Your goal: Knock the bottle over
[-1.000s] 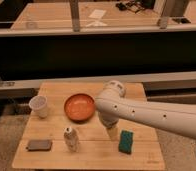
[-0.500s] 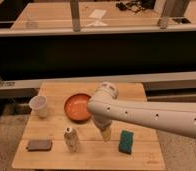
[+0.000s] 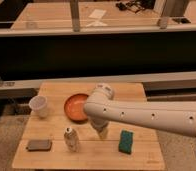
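The small clear bottle (image 3: 71, 139) with a pale cap stands upright near the front left of the wooden table (image 3: 141, 155). My white arm reaches in from the right across the table. My gripper (image 3: 102, 132) hangs below the arm's wrist, a short way right of the bottle and apart from it. It sits just in front of the orange bowl (image 3: 76, 106).
A translucent white cup (image 3: 38, 106) stands at the table's left. A dark grey sponge-like block (image 3: 39, 145) lies at the front left. A green sponge (image 3: 126, 141) lies right of the gripper. A dark counter runs behind the table.
My arm has swung left and down across the table, bringing the gripper closer to the bottle. The bottle has stayed upright in place.
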{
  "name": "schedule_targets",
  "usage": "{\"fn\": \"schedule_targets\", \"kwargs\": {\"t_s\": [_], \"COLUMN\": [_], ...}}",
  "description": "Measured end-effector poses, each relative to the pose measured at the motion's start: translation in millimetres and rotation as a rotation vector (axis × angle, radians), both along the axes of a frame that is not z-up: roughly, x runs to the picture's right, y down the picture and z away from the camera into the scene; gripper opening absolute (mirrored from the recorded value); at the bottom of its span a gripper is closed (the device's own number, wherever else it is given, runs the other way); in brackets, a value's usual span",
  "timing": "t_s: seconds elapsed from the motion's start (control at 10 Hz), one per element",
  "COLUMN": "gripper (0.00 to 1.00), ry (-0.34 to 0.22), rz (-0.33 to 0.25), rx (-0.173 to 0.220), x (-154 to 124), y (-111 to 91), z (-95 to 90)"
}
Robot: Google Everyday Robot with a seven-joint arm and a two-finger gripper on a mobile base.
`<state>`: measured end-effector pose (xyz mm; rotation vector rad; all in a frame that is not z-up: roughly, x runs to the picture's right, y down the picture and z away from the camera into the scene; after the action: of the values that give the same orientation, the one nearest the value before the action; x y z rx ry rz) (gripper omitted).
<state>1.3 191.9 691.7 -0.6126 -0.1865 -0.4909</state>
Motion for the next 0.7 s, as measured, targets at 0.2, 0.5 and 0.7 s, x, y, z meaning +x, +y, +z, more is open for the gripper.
{"fn": "schedule_targets", "kwargs": {"t_s": [0.2, 0.5, 0.7], "gripper": [0.52, 0.23, 0.12], "ry": [-0.004, -0.036, -0.042], "rz": [-0.006, -0.036, -0.054], "rx": [0.002, 0.007, 0.012], "x": [-3, -26, -32], "y": [-1, -2, -2], "z": [-0.1, -1.9, -2.5]}}
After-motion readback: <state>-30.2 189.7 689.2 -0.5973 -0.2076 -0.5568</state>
